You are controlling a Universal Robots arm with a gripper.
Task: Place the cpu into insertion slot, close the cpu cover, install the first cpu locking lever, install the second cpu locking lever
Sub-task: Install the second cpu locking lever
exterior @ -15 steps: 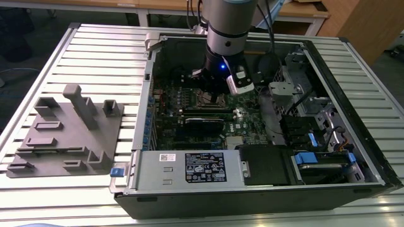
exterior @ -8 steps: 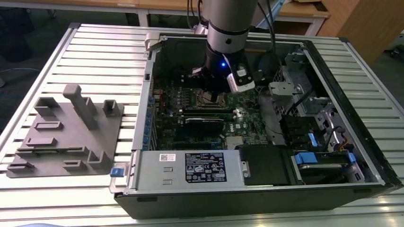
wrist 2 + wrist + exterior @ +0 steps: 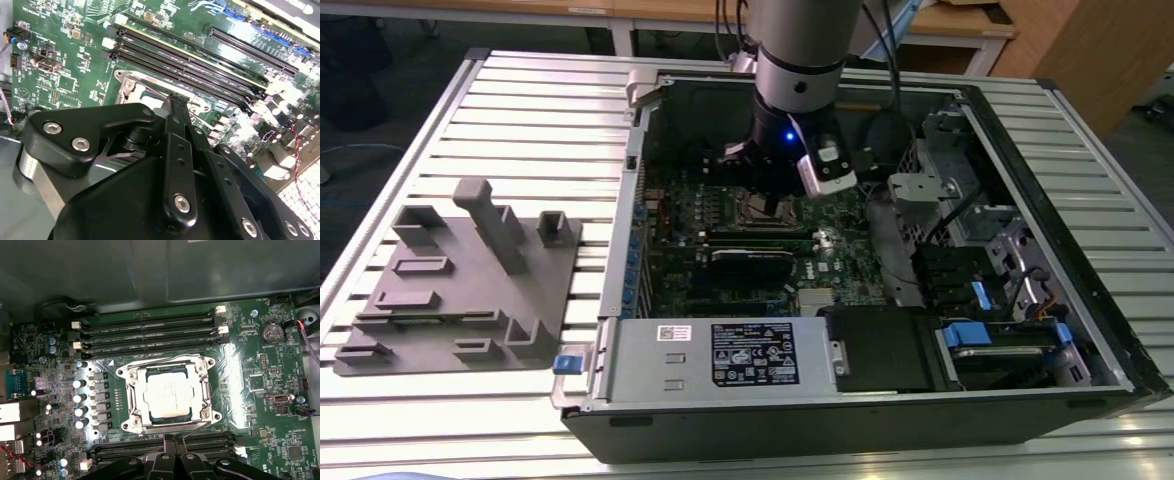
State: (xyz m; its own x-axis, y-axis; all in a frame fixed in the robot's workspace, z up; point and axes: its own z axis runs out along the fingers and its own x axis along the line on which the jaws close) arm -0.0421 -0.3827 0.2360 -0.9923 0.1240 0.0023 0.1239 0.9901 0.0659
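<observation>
In the first wrist view the cpu (image 3: pixel 167 399) lies flat in the insertion slot (image 3: pixel 143 376), silver top up. The cpu cover (image 3: pixel 134 396) is down around it as a metal frame. Thin wire levers run along two opposite sides of the frame, one (image 3: pixel 150 361) by the far memory slots and one (image 3: pixel 200 425) on the gripper's side. My gripper (image 3: pixel 173 439) is shut with nothing visible between its fingers, its tips just at the cover's edge near that second lever. In the exterior view the gripper (image 3: pixel 771 203) hangs low over the slot (image 3: pixel 767 213). The second wrist view shows the fingertips (image 3: pixel 175 101) above the frame (image 3: pixel 131 83).
Long black memory slots (image 3: pixel 150 335) flank the socket on two sides. The open computer case (image 3: pixel 1067 330) walls in the motherboard, with a grey power-supply box (image 3: pixel 720 355) at its front, drive bays and cables (image 3: pixel 961 250) at the exterior view's right. A grey fixture plate (image 3: pixel 460 280) lies on the table.
</observation>
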